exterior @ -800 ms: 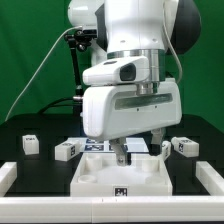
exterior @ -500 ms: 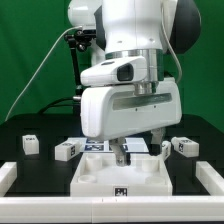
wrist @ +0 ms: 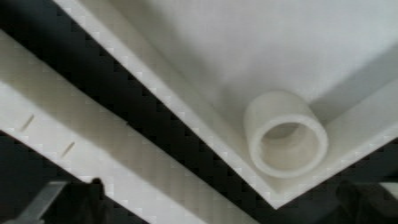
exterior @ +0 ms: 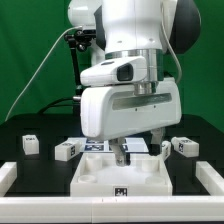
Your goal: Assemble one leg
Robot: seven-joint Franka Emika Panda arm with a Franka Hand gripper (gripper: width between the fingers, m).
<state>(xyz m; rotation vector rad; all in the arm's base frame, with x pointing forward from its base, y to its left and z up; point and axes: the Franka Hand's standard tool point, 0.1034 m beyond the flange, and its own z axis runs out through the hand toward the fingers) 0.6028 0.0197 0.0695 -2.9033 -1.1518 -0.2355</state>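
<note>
Four pegs out there, and none is in hand. The nearest small white plastic block-like leg [exterior: 67, 150], tagged in black and white, sits on the black table [exterior: 20, 130], just off the far corner of the large flat white raised-rim board [exterior: 95, 180] on the exterior view's left. A second leg [exterior: 30, 144] lies farther out that side. Two more [exterior: 184, 147] [exterior: 165, 145] lie off the opposite far corner. The white arm's gripper [exterior: 122, 157] hangs over the board's near right corner. In the wrist view its dark fingers [wrist: 75, 198] are spread wide and holding nothing, with a white round socket [wrist: 288, 140] in the board's corner.
</note>
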